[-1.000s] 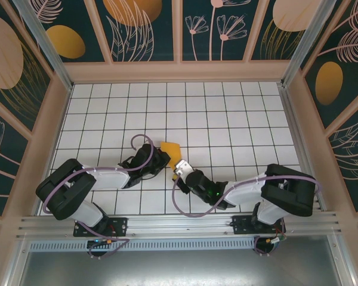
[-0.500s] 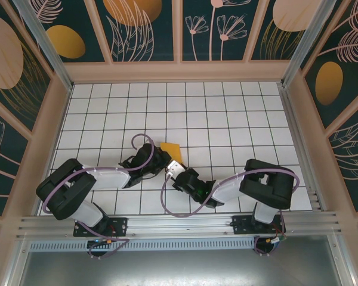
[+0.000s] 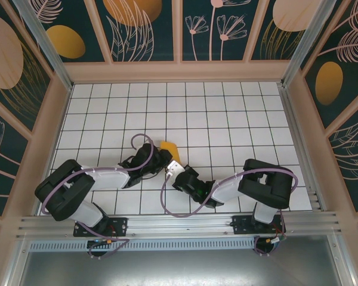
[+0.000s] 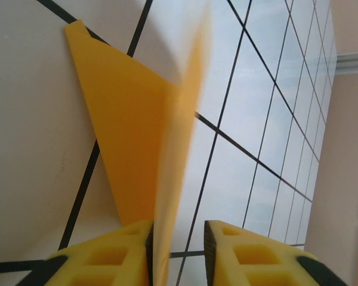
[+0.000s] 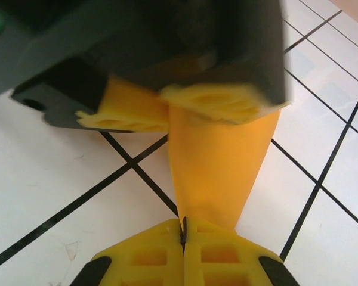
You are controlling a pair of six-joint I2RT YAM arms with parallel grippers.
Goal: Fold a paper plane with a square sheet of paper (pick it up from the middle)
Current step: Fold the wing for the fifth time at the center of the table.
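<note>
Right claw [image 5: 184,231] now pinches the paper [image 5: 218,164]; left claw [image 4: 179,241] has opened.

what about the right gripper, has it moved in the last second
Yes. The right gripper has slid slightly left over the grid, away from its base and closer to the left gripper.

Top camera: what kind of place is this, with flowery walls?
Probably a robot test booth: a white grid-tiled table, dark leafy wallpaper on the walls around it, and two robot arms bolted to a metal rail.
</note>
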